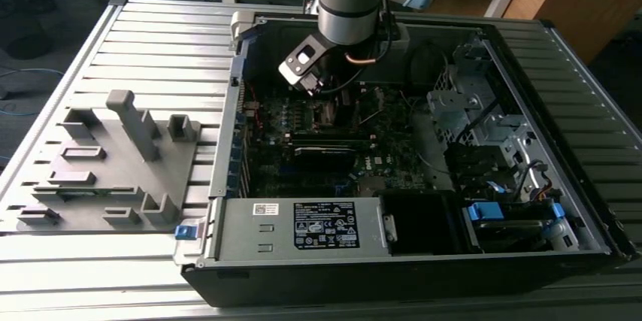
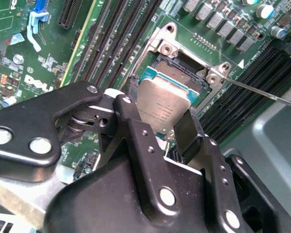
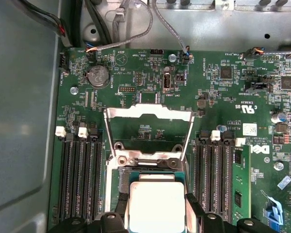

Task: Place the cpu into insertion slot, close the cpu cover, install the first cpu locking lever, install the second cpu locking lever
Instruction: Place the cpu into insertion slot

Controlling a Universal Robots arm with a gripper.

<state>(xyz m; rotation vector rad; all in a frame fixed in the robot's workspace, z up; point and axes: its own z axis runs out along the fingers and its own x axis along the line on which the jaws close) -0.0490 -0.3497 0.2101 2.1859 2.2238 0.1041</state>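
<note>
**Chip held at the open socket**

The exterior view gives us the setting. The arm reaches down into the far part of an open computer case. The case lies on a slatted table, with a grey fixture on the exterior view's left.

The wrist views give us the close work. In the second wrist view the gripper has its jaws closed on two opposite edges of the chip. The chip sits tilted over the near part of the socket, and the socket's dark centre is bare beyond it. We cannot tell whether chip and socket touch. A thin wire lever runs out from one corner of the socket.

The first wrist view adds the cover. It is swung open on the far side of the socket, and the green board shows through its window. Rows of long black memory slots flank the socket on both sides.
</note>
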